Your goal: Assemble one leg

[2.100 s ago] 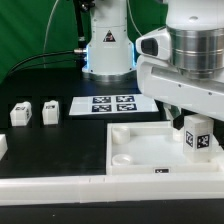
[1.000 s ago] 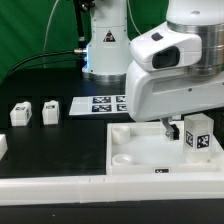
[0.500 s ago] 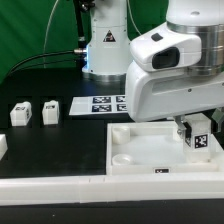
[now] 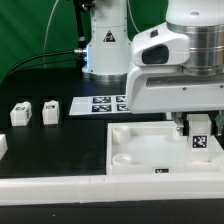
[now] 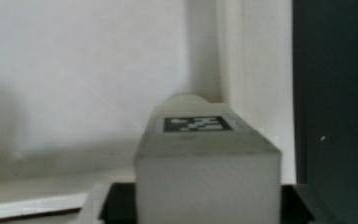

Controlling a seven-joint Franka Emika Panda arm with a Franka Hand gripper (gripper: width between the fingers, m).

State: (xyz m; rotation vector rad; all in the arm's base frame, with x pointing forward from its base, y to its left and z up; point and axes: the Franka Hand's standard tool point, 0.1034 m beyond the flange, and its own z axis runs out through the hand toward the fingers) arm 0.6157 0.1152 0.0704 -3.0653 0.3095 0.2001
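Note:
The leg [image 4: 200, 134], a small white post with a square marker tag, stands upright in the near right corner of the large white tray [image 4: 140, 162] at the exterior view's right. My gripper [image 4: 198, 122] comes down over the leg's top, with a dark finger [image 4: 183, 126] against its left side. In the wrist view the leg [image 5: 202, 150] fills the space between my gripper's [image 5: 202, 203] two dark fingers [image 5: 119, 203], which press on both of its sides. The tray's white floor lies beyond it. The leg's lower end is hidden.
Two more white tagged legs [image 4: 20, 113] [image 4: 51, 111] lie on the black table at the exterior view's left, with another white piece [image 4: 2, 147] at the left edge. The marker board [image 4: 103, 104] lies behind the tray. The robot base [image 4: 105, 45] stands at the back.
My hand has turned about its vertical axis and closed on the leg. The finger has moved right, up against the leg. The leg stays in the tray's corner.

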